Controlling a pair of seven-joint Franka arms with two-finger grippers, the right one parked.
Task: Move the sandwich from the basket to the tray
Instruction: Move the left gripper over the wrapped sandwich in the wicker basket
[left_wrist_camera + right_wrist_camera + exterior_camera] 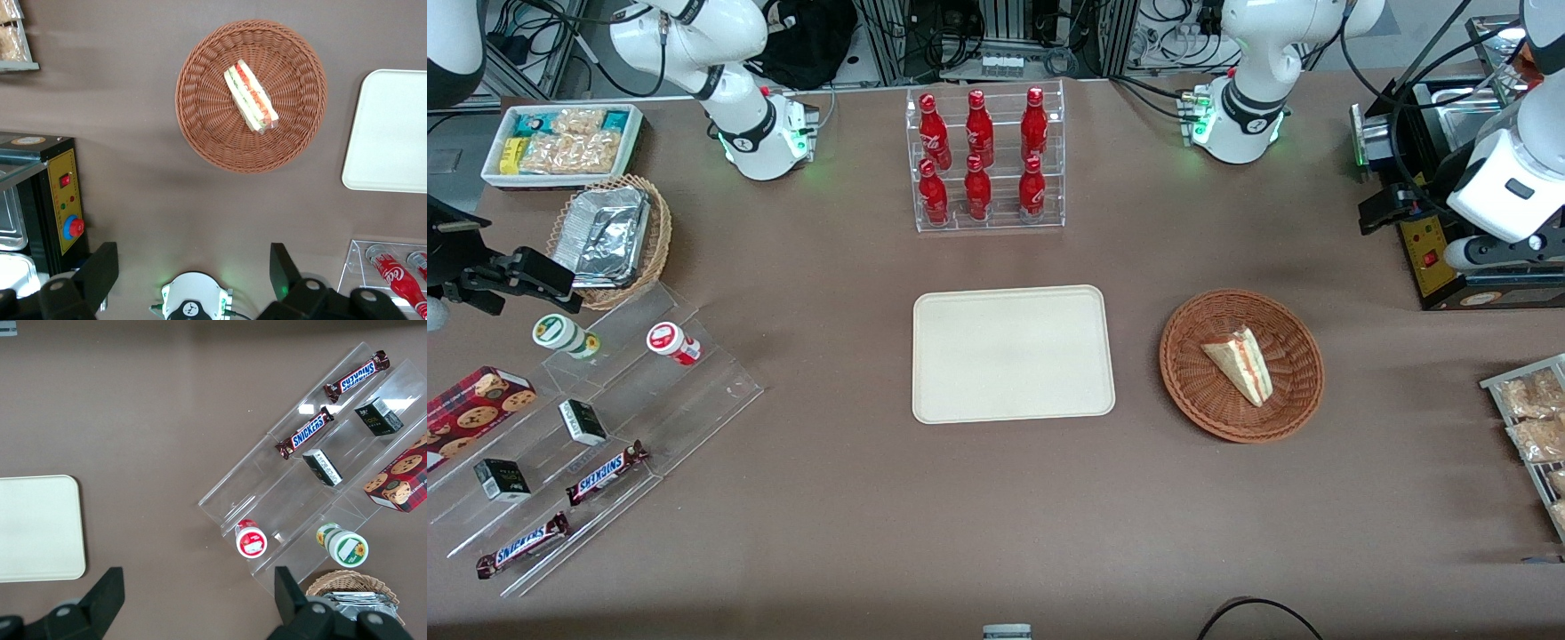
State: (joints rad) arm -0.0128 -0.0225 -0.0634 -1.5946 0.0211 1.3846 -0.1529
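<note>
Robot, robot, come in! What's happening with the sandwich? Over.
Gripper open, high above the table, holding nothing. Sandwich lying in basket. Tray beside it. Nothing between them. Over.

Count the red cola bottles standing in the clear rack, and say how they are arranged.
6 red cola bottles stand in the clear rack, farther from the front camera than the tray: three on the upper step, three on the lower. None seems hidden. The gripper hangs open, high above the table.
</note>
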